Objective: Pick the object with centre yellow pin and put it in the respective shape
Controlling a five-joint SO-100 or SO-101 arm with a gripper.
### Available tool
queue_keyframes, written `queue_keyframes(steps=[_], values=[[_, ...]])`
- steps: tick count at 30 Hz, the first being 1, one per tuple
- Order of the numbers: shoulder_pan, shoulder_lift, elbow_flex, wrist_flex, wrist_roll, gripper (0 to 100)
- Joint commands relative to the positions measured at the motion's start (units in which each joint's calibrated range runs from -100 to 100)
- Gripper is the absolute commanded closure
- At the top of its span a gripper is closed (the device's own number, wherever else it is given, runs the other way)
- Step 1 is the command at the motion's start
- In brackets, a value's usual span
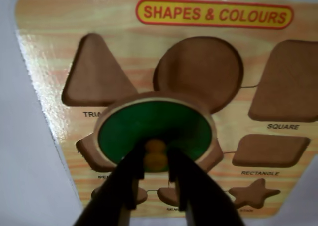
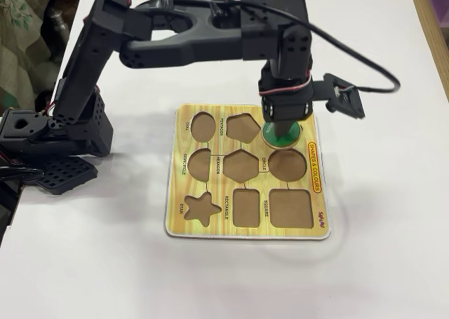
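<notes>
You are seeing the pincer (image 1: 156, 159) clenching the yellow knob of the green disc (image 1: 154, 129), hovering beside the CIRCLE cutout (image 1: 201, 69), over the triangle recess (image 1: 94, 72). Releasing here is risking a rim caught on the shape board (image 2: 245, 231).

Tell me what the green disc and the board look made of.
The green disc: seemingly wood, with a pale rim, a matte green painted face, and a yellow knob held by the pincer. The board: probably wood or fibreboard, with glossy printed grain showing glare and dull brown cutouts.
</notes>
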Motion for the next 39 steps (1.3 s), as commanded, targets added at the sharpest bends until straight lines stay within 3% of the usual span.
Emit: queue_keyframes(steps=[1,16,28,39], values=[[2.2,-2.87,-1.44,-0.52,0.01,99],[3.47,-0.02,-2.52,-0.69,-0.35,99],[3.37,0.48,-2.07,-13.65,0.01,99],[5.32,4.16,-1.35,-12.79,0.33,99]])
